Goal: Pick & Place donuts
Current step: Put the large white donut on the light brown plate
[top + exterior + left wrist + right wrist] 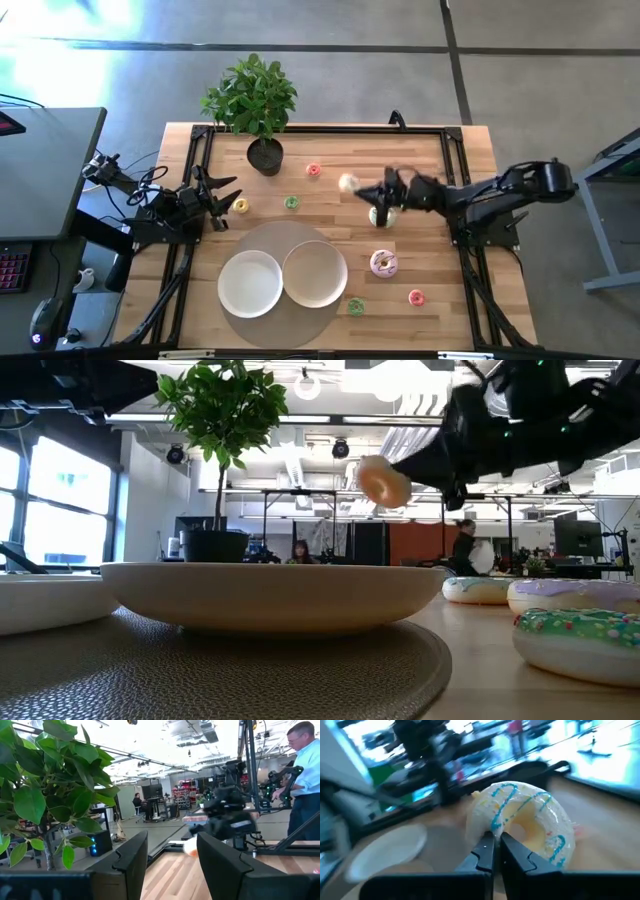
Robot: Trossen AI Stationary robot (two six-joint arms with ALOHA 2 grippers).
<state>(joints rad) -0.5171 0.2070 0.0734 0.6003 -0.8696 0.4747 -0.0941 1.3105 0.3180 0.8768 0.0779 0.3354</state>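
Note:
My right gripper (362,188) hangs above the table's middle, shut on a cream donut (347,182) with blue icing stripes (525,822); in the low view the cream donut (384,482) is well above the table. A pale donut (383,215) lies under the right arm, a pink one (384,263) nearer, and a green one (356,306) and a small red one (416,296) near the front. Small red (313,170), green (291,202) and yellow (240,205) rings lie farther left. My left gripper (218,195) waits open at the table's left side. My right gripper pinches the cream donut's rim (487,832) on the side nearest the wrist between its two fingers (485,852). The fingers reach roughly level from the table's right. The donut is lifted clear of the table and tilted, its iced face turned toward the wrist camera.
Two white plates (250,283) (315,273) sit side by side on a round grey mat (285,330) near the front edge. A potted plant (262,110) stands at the far edge, left of centre. A black frame (455,135) runs around the table.

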